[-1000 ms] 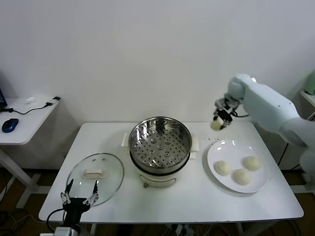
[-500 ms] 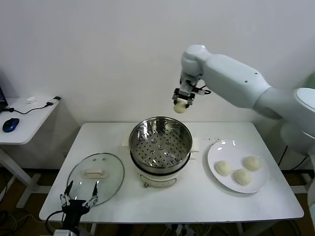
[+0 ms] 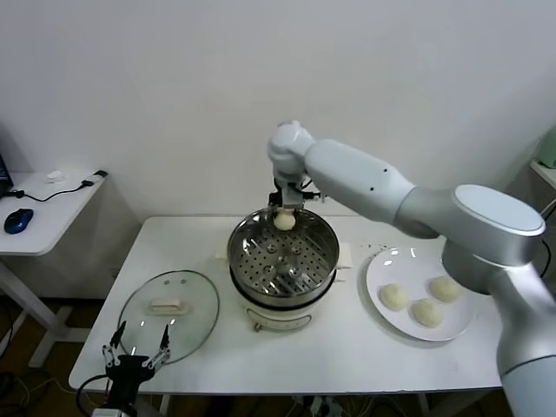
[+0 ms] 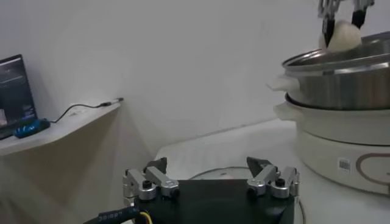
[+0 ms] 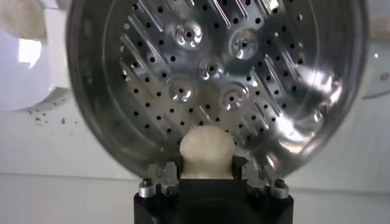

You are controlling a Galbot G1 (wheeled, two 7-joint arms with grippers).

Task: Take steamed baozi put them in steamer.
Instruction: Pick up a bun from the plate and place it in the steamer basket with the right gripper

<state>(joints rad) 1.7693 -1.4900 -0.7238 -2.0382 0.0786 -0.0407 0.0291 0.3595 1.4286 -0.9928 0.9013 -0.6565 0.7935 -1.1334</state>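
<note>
**Over the steamer's far rim, one bun ready to go down**

Above the back edge of the steamer [image 3: 282, 252], the right gripper [image 3: 285, 211] pinches a steamed baozi [image 3: 284, 221] between its fingers, the bun hanging just over the rim and not yet down inside. The right wrist view shows the same bun [image 5: 207, 152] squeezed at its sides, with the bare perforated floor of the steamer [image 5: 213, 79] beneath it. Three more buns wait on the white plate [image 3: 382, 261] to the robot's right, well apart from the pot. The left gripper [image 3: 135, 356] sits parked near the table's front edge just beside the glass lid [image 3: 168, 304], its fingers spread wide and holding nothing.

To do this step well, the bun should probably travel a little further toward the basket's centre, then descend until it is close to the floor before the fingers part. Placing it off to one side would likely leave room for the other three. A slow, gentle release seems wise, since soft dough may cling to a finger
</note>
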